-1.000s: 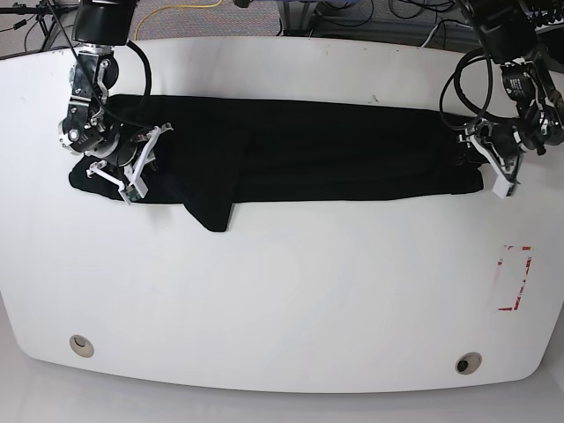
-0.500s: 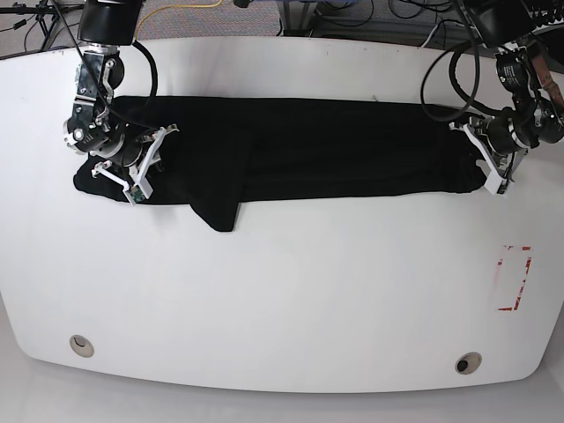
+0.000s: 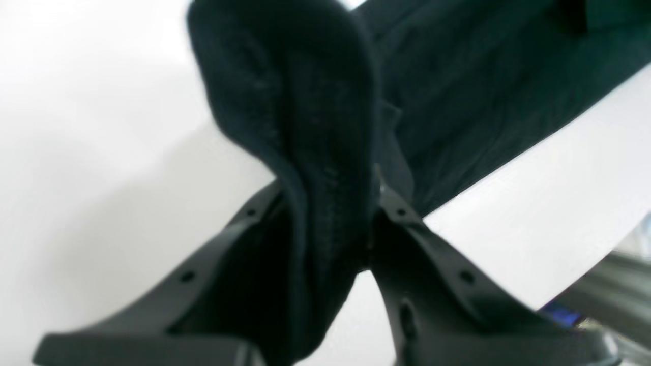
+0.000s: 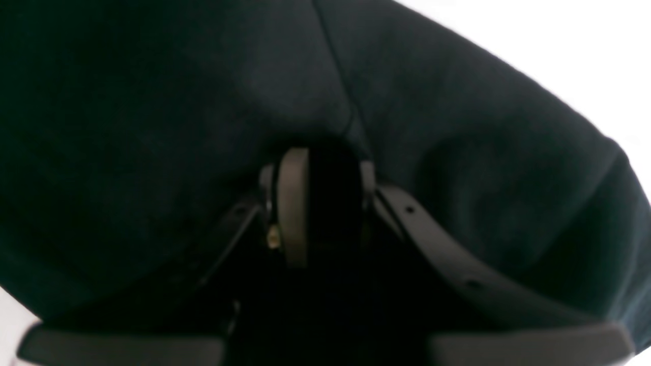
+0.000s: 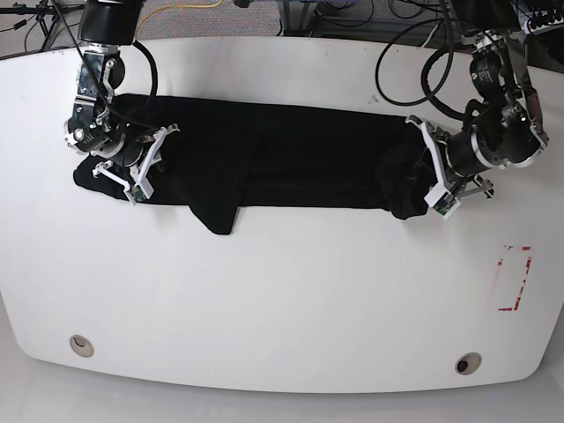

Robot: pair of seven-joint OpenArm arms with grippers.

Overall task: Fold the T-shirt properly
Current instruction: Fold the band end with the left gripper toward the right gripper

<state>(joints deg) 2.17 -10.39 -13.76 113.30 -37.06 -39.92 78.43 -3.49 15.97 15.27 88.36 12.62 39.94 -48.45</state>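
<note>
The black cloth T-shirt [image 5: 291, 154] is laid across the upper part of the white bench [image 5: 282, 300]. One end is clenched by the left jaws [image 3: 325, 203], the other by the right jaws [image 4: 318, 203]. Bunched fabric could slip out, spoiling the fold.

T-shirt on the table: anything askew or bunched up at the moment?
Yes. The T-shirt lies as a long band, but a loose flap hangs off its near edge, and the end by the left claw is bunched into a lump.
</note>
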